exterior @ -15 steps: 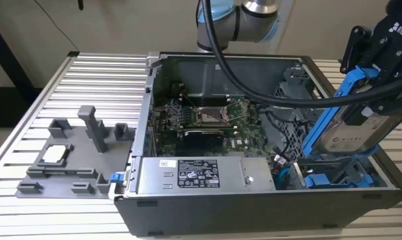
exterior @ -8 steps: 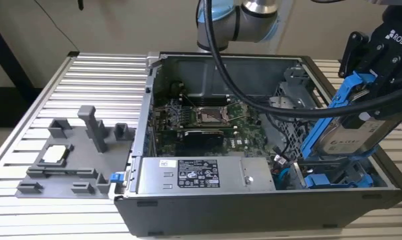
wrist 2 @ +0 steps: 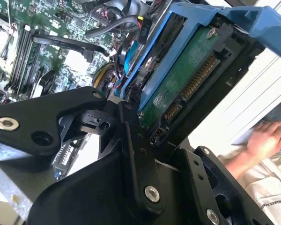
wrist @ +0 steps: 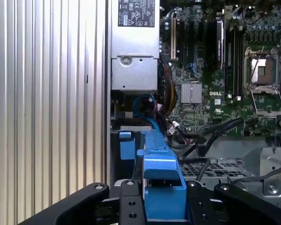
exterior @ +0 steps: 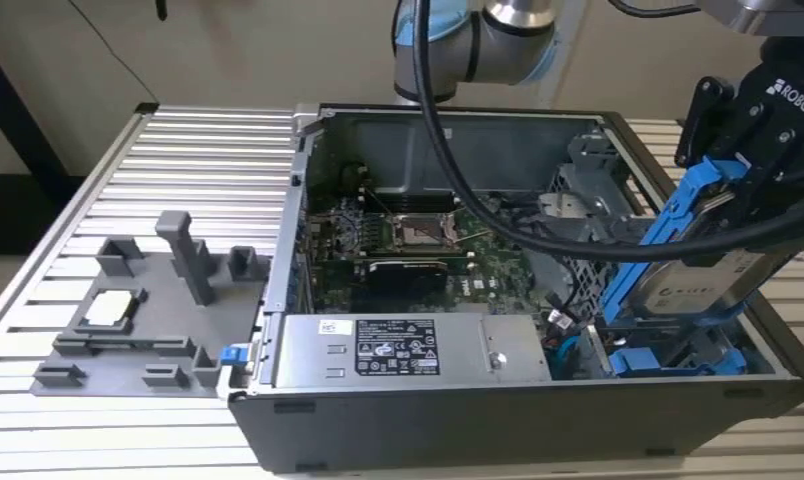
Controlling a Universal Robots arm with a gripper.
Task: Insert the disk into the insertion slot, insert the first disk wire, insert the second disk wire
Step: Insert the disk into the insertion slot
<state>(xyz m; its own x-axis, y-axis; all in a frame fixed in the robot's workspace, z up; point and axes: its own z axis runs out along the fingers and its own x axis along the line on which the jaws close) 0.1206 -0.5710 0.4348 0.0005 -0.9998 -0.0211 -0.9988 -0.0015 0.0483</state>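
At the exterior view's right end of the open computer case (exterior: 416, 425), the gripper (exterior: 729, 185) is clamped on the disk (exterior: 696, 280); the disk hangs steeply tilted, its lower end near the blue-railed insertion slot (exterior: 676, 358); the case stands on the ribbed table (exterior: 175, 170); in the second wrist view a person's hand (wrist 2: 267, 138) lies beyond the disk.

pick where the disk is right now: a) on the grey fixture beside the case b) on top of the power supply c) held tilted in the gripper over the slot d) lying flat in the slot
c: the gripper clamps the disk by its blue carrier, tilted steeply over the slot and not lying flat in it.
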